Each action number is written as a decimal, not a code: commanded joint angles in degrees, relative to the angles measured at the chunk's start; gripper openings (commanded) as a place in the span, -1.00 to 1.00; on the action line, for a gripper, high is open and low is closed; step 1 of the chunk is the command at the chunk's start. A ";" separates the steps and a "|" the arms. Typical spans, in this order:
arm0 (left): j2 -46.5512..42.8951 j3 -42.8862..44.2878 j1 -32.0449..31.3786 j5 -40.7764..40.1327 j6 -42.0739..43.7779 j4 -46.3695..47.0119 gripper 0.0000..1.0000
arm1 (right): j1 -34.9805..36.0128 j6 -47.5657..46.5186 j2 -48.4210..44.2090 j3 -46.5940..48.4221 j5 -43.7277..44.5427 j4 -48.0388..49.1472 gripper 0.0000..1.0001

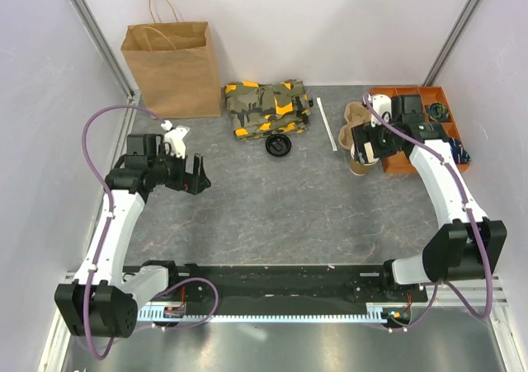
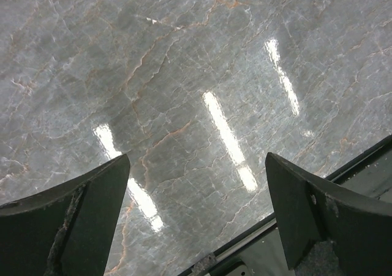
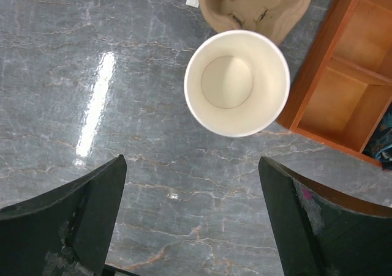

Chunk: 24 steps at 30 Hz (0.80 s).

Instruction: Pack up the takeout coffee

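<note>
**Top external view.** The left gripper (image 1: 200, 178) hangs over bare grey marble tabletop (image 1: 272, 207) near the left edge, its jaws spread wide and holding nothing. The right gripper (image 1: 361, 145) sits near the far right corner, also spread and empty, directly above a brown kraft-paper cup (image 1: 360, 167). A round black lid (image 1: 279, 147) lies alone on the tabletop, well apart from that cup, just in front of a folded camouflage cloth (image 1: 266, 108).

The takeout coffee, as a cup with its lid on, cannot be made out in any view. Only these 2 separate pieces show.

A brown paper bag (image 1: 172, 67) stands upright at the far left corner. A white straw (image 1: 328, 129) lies between the cloth and a moulded-pulp carrier (image 1: 353, 113). An orange compartment tray (image 1: 417, 94) fills the far right corner. The middle and near part of the tabletop lie open between the 2 arms.

**Left wrist view.** The left gripper (image 2: 197, 160) shows 2 dark fingers (image 2: 79, 215) far apart over marble. A dark rail (image 2: 367, 160) crosses the lower right corner.

**Right wrist view.** This view alone shows the cup (image 3: 237, 83) to be lidless, with a pale cream inside and a white rim. It stands upright beyond the open right gripper (image 3: 193, 163), touched by neither finger. The carrier (image 3: 257, 7) lies just beyond the cup, and the wall of the orange tray (image 3: 318, 62) stands just beside it on the right. Open marble lies to its left.
</note>
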 commanded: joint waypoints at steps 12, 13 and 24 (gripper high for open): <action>5.35 9.73 -12.55 -3.62 1.40 5.60 1.00 | -6.26 -4.72 10.62 11.72 -0.69 -6.21 0.96; 5.89 10.52 -14.57 -4.15 1.57 5.86 1.00 | -6.69 -4.81 11.15 12.07 -0.51 -6.30 0.96; 9.41 11.49 -19.33 -3.37 0.43 6.21 0.99 | -7.14 -2.44 19.15 16.46 0.19 -6.48 0.61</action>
